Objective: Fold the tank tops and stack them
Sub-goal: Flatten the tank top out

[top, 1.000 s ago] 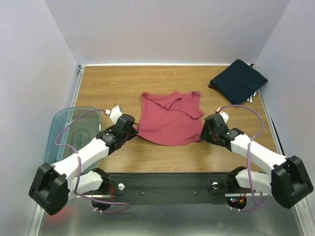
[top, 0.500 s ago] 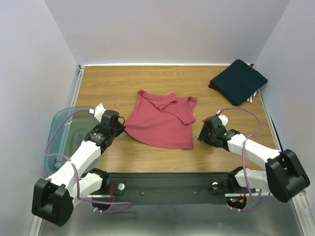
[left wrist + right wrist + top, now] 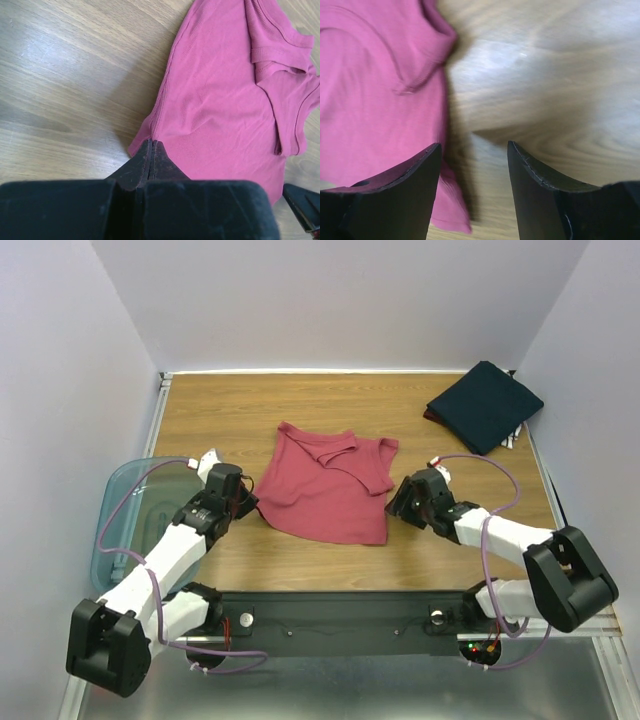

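The dusty red tank top (image 3: 325, 485) lies spread on the wooden table, neck and straps at the far side. My left gripper (image 3: 248, 502) is shut on its near left hem corner; in the left wrist view the closed fingertips (image 3: 151, 150) pinch the red cloth (image 3: 225, 100). My right gripper (image 3: 398, 505) is open beside the top's right edge; in the right wrist view the left finger (image 3: 415, 170) overlaps the red cloth (image 3: 375, 100), the right finger is over bare wood. The navy tank top (image 3: 485, 405) lies folded at the far right corner.
A translucent teal bin (image 3: 130, 515) sits at the table's left edge beside my left arm. White walls close in the table on three sides. A small white-and-dark item (image 3: 513, 440) peeks out beside the navy top.
My left gripper dragged the red top's hem corner to the left, shifting the whole top leftward. My right gripper let go, drew back, then moved left toward the top's right edge.
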Controlling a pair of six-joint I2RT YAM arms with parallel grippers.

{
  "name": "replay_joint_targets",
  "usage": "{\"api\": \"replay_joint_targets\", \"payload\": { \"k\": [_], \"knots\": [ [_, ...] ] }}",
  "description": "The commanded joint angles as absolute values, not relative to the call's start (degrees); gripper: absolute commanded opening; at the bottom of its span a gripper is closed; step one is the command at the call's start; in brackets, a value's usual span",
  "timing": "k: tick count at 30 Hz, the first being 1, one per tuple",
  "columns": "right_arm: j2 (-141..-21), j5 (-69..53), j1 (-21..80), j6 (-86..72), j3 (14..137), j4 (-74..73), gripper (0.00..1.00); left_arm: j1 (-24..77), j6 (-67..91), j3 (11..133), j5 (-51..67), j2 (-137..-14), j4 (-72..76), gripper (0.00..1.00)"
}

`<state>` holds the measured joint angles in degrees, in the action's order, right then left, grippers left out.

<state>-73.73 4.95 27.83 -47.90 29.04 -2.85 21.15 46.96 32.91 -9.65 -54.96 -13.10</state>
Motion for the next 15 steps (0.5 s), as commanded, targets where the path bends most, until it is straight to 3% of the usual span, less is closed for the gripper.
{"api": "replay_joint_targets", "payload": {
  "k": [1, 3, 5, 7, 11, 15],
  "knots": [
    [-77.8, 1.5, 28.7, -48.9, 29.2, 3.9, 0.61, 20.9, 45.7, 35.9, -9.3, -55.0, -12.2, 0.0],
    [-79.9, 1.5, 29.0, -48.7, 30.3, 5.0, 0.61, 20.9, 45.5, 36.3, -9.3, -55.2, -12.3, 0.0],
    [-84.1, 1.3, 29.3, -48.0, 33.0, 4.8, 0.53, 20.9, 45.4, 36.6, -9.3, -55.3, -12.5, 0.0],
    [-87.7, 2.1, 29.2, -47.2, 35.2, 4.1, 0.31, 20.9, 45.2, 37.3, -9.5, -55.1, -13.0, 0.0],
    [-91.1, 9.7, 28.7, -42.8, 41.8, -4.4, 0.04, 20.8, 44.1, 39.6, -10.5, -54.5, -15.1, 0.0],
    [-89.7, 18.3, 25.1, -35.8, 48.4, -13.5, 0.01, 20.6, 43.4, 42.8, -11.1, -52.7, -18.0, 0.0]
  ]
}}
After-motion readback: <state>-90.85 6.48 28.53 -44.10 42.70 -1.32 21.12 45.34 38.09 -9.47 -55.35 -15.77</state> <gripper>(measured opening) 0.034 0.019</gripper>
